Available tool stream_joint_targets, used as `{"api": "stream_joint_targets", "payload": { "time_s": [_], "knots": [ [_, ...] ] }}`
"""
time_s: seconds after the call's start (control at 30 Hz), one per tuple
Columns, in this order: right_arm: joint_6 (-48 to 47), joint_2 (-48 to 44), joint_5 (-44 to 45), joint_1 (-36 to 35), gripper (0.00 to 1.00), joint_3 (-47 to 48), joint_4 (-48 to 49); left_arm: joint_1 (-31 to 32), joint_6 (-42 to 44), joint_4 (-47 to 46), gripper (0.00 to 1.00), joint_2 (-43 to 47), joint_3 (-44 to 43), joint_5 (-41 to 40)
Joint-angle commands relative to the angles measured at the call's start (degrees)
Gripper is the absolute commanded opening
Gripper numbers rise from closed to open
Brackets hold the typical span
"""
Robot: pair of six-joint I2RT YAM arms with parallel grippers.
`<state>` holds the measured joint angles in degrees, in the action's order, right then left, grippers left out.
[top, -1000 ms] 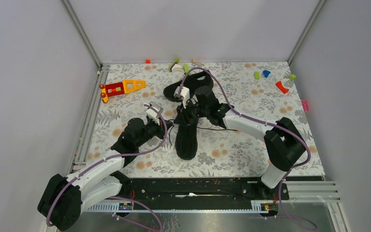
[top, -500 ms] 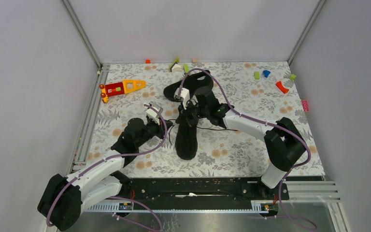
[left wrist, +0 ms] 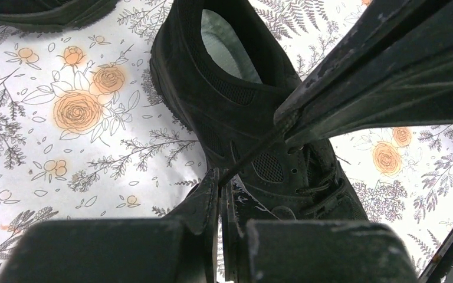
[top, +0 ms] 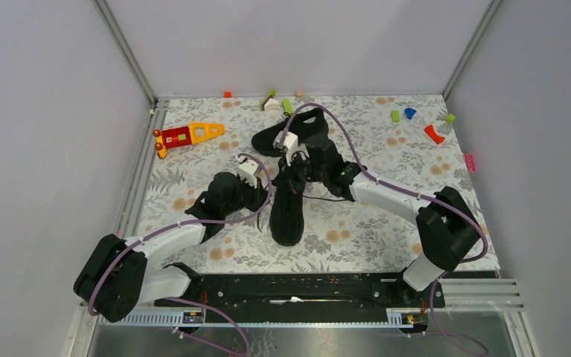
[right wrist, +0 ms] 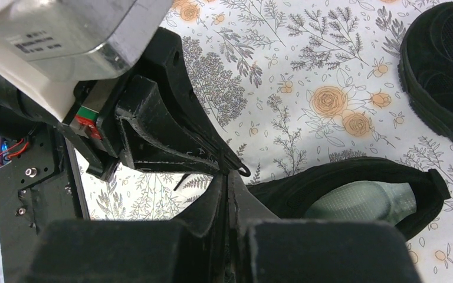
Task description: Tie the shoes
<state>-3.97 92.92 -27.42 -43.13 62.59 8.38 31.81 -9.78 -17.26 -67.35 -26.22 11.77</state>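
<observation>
Left end effector [left wrist: 220,186] pinched tight on a taut lace [left wrist: 250,152] over the near shoe [top: 286,216], mid-table [top: 386,216]. Right end effector [right wrist: 227,183], fingers together, grips the lace's other end. The wrist views hide the near shoe's toe, and the far shoe [right wrist: 442,65] is cut off.

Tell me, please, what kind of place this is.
Probably a robotics lab test cell, not a home: plain grey panel walls on aluminium frame posts, two robot arms bolted to a rail, and a floral tablecloth with scattered toy pieces.
</observation>
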Motion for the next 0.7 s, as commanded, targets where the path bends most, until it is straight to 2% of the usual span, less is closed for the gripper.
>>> {"api": "stream_joint_targets", "payload": {
  "time_s": [0.0, 0.1, 0.17, 0.3, 0.5, 0.53, 0.57, 0.6, 0.67],
  "knots": [
    [2.66, -2.10, 2.24, 0.02, 0.00, -0.69, 4.01, 0.31, -1.57, -4.19, 0.03, -1.95, -2.94, 2.63],
    [3.59, -2.17, 2.73, 0.46, 0.00, -0.90, 4.09, 0.79, -4.12, -4.68, 0.28, -2.63, -3.17, 2.59],
    [4.36, -2.38, 2.69, 0.81, 0.00, -1.46, 4.49, 1.32, -5.52, -5.73, 0.37, -1.28, -1.66, 1.06],
    [6.15, -2.90, 2.48, 1.42, 0.00, -2.35, 5.23, 1.53, -9.49, -7.44, 0.44, 3.33, 2.73, -6.03],
    [8.11, -3.27, 3.51, 2.37, 0.00, -2.96, 5.67, 2.81, -13.12, -12.05, 0.51, 9.33, 7.36, -10.23],
    [8.84, -3.23, 3.51, 2.57, 0.00, -2.81, 5.68, 3.38, -13.11, -12.88, 0.64, 9.57, 7.62, -10.81],
    [9.73, -3.13, 3.58, 2.71, 0.00, -2.68, 5.61, 4.31, -12.71, -13.68, 0.82, 9.54, 7.60, -11.41],
    [10.74, -3.10, 3.60, 2.86, 0.00, -2.33, 5.28, 5.38, -12.17, -14.15, 0.92, 9.17, 7.40, -12.43],
    [11.85, -2.86, 3.48, 2.87, 0.00, -1.44, 4.30, 7.71, -11.36, -14.93, 0.95, 8.29, 6.86, -15.99]
  ]
}}
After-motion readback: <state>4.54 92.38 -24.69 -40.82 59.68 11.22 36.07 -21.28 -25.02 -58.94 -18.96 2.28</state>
